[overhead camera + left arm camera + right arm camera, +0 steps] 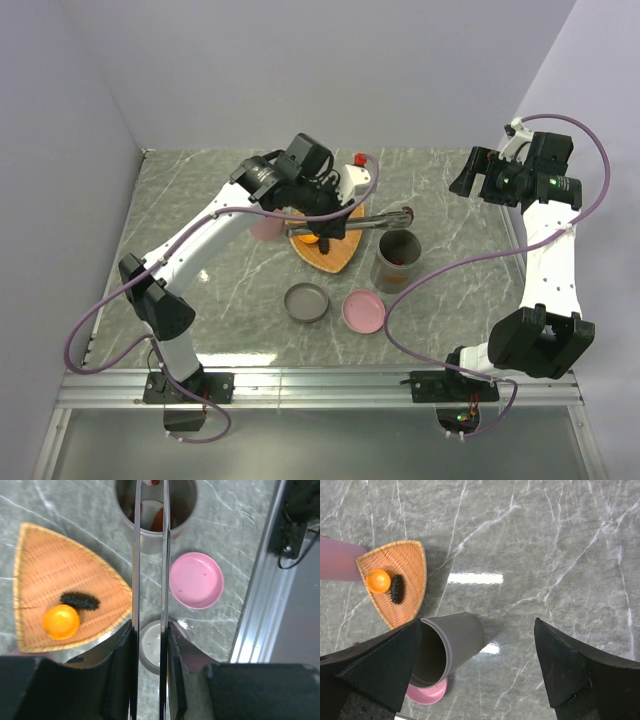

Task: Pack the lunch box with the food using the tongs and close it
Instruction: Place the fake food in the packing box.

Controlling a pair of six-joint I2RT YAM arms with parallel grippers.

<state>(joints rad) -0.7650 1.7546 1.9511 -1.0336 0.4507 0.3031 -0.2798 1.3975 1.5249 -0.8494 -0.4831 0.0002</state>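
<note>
Apparently mid-delivery: the left gripper [150, 645] clenches the tongs [136, 555], tips over the lunch box [397, 255] right of the plate [55, 560], where two food pieces [60, 621] lie. Next, swing left for one. Meanwhile the right gripper [478, 630] gapes empty.

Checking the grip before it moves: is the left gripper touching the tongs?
Touching. In the left wrist view, the left gripper presses its fingers against the outer sides of the tongs.

Robotics lab test cell indicated: a grey marble-pattern tabletop [200, 190] is boxed in by plain pale lilac wall panels [330, 70], w/ two white-and-black robot arms [200, 240] bolted to an aluminium rail [320, 385] at the near edge & purple cables [560, 116] left looped in the open.
</note>
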